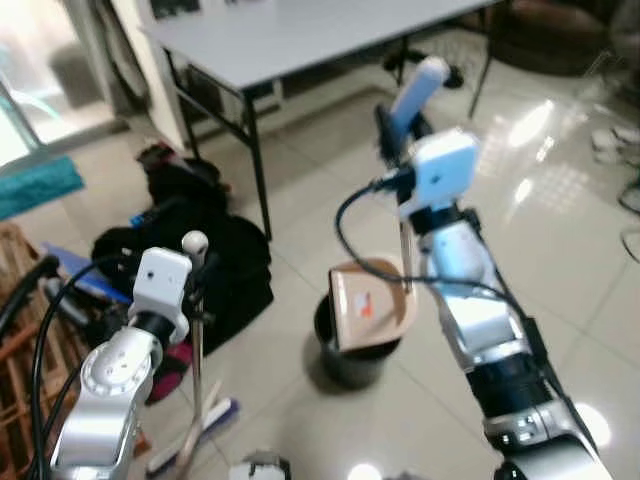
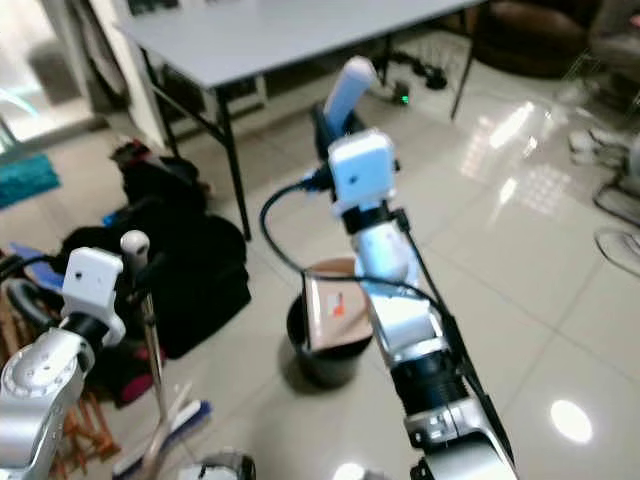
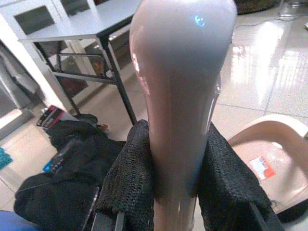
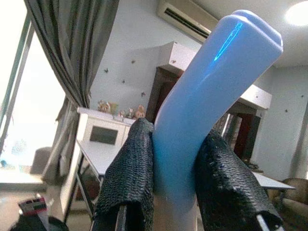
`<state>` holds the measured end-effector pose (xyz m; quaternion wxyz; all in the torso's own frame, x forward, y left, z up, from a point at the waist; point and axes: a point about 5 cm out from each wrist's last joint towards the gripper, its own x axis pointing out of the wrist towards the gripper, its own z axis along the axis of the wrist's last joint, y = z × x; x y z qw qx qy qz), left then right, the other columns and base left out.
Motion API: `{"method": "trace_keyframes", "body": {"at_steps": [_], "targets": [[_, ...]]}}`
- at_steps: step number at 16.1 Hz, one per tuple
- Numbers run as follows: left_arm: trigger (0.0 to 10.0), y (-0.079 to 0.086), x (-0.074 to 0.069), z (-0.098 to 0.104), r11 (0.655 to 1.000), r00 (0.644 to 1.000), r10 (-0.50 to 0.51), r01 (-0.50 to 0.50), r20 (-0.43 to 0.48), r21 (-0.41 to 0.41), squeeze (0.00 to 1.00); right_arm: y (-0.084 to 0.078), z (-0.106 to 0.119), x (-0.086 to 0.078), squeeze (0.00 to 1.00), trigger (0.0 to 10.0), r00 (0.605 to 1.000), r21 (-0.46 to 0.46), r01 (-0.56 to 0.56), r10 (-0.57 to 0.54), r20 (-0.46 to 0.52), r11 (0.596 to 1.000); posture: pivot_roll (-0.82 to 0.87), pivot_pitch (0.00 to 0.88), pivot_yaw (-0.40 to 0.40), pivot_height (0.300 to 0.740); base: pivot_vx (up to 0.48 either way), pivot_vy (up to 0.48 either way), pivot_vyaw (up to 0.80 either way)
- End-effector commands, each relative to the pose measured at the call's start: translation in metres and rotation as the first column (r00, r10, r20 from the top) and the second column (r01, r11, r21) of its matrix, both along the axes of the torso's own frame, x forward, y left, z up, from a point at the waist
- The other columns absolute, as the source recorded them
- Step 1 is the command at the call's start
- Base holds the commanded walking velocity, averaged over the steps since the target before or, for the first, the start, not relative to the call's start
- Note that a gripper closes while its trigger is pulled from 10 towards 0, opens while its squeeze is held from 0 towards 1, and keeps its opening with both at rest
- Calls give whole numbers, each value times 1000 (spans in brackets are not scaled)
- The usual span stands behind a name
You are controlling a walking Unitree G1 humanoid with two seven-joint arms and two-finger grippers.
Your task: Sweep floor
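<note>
While I am watching from the head cameras, I am seeing this:
Left tool (image 3: 175,192): gripping the broom handle (image 3: 180,96), upright beside the black bag (image 1: 215,270).
Right tool (image 4: 180,178): clamping the dustpan's blue handle (image 4: 211,101).
Dustpan (image 1: 370,300): hanging over the black bin (image 1: 350,355) on the tiled floor (image 1: 560,230).
Counter (image 1: 300,40): standing behind.

Head pair: high, looking forward and down, sharing table (image 1: 300,40) and bin (image 1: 352,350).
Left wrist: close along broom handle (image 3: 180,96).
Right wrist: close, tilted upward at ceiling.

Beige dustpan (image 1: 370,300), blue handle (image 4: 211,96), black bin (image 1: 350,360)
</note>
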<state>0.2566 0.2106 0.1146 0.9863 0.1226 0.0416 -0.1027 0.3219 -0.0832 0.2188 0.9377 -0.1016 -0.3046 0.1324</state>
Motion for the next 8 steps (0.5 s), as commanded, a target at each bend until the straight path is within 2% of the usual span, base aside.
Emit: {"method": "trace_keyframes", "body": {"at_steps": [1,4,6,7,8], "targets": [[10000,3,0,15,1000,998,-5,4,61,16,0,8,20,-1,0,10000,993,-31,-29,32,111,999,162,121,39,740,0,0,0],[10000,10,-3,9,1000,999,11,-11,44,5,0,8,36,-3,0,10000,981,-38,-41,47,186,998,136,101,34,740,0,0,0],[10000,18,-6,-5,999,1000,14,-14,-3,-31,0,-8,69,-13,0,10000,963,39,-46,34,266,998,103,72,30,740,0,0,0],[10000,13,-4,-6,999,1000,1,-1,-5,-34,0,-25,92,-19,0,10000,954,120,-26,-12,301,992,73,47,29,740,0,0,0],[10000,9,-3,-5,999,1000,-10,10,-2,-32,0,-34,100,-21,0,10000,951,138,-2,-41,306,990,66,39,29,740,0,0,0]]}}
